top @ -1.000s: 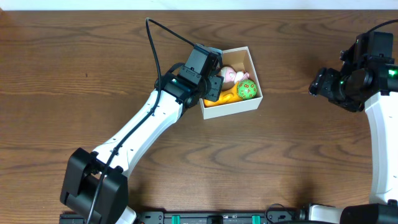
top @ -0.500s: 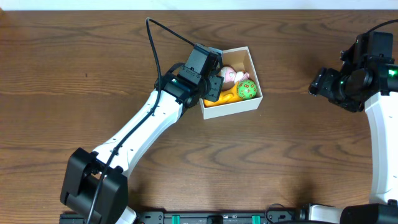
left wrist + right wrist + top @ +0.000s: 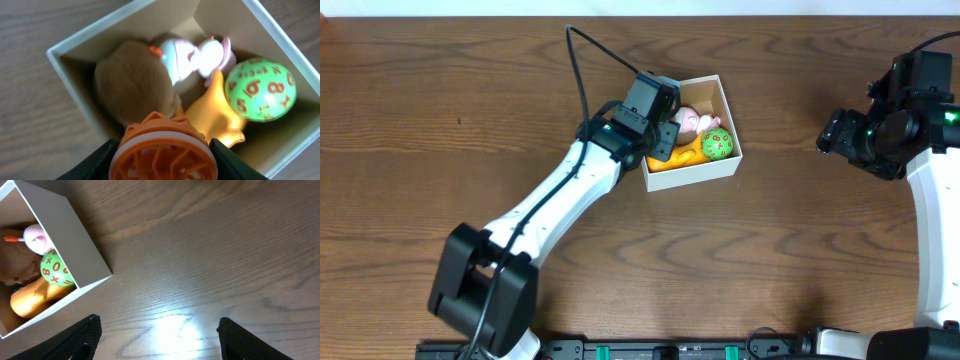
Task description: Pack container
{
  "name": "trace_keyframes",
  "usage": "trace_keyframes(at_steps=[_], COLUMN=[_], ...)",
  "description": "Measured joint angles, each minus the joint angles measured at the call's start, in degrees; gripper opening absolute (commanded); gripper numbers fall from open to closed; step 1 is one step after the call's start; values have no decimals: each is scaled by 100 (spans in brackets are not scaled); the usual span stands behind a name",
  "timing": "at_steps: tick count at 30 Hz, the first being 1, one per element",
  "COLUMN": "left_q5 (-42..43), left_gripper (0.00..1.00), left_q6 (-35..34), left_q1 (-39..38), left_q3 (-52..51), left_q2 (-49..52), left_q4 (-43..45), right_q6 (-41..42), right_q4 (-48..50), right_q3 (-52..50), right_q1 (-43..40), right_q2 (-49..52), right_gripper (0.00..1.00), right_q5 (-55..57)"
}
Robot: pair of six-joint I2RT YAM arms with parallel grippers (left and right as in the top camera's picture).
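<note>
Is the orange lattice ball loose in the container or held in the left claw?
Held. The left claw grips the orange lattice ball on both sides, over the container rim.

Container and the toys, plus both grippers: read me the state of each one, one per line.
container: upright, open top, partly filled
green numbered ball: inside container
pink and white toy: inside container
brown plush: inside container
yellow toy: inside container, beside the ball
orange lattice toy: held above container, not yet released
left gripper: shut on orange lattice toy
right gripper: open, empty, away from container
</note>
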Motion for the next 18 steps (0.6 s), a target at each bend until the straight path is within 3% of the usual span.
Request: trace_keyframes(at_steps=[16,18], left_q5=[-61,-63], left_gripper=[52,56], left_q6=[592,699], left_q1=[-273,-293], left_q3=[0,0], left_q2=[861,964], left_q4=[1224,1303], right_q6=[0,0], right_q4=[-22,-26], right_q3=[0,0], right_q1=[0,0], right_q2=[0,0], right_gripper=[78,78], right_q5=[0,0])
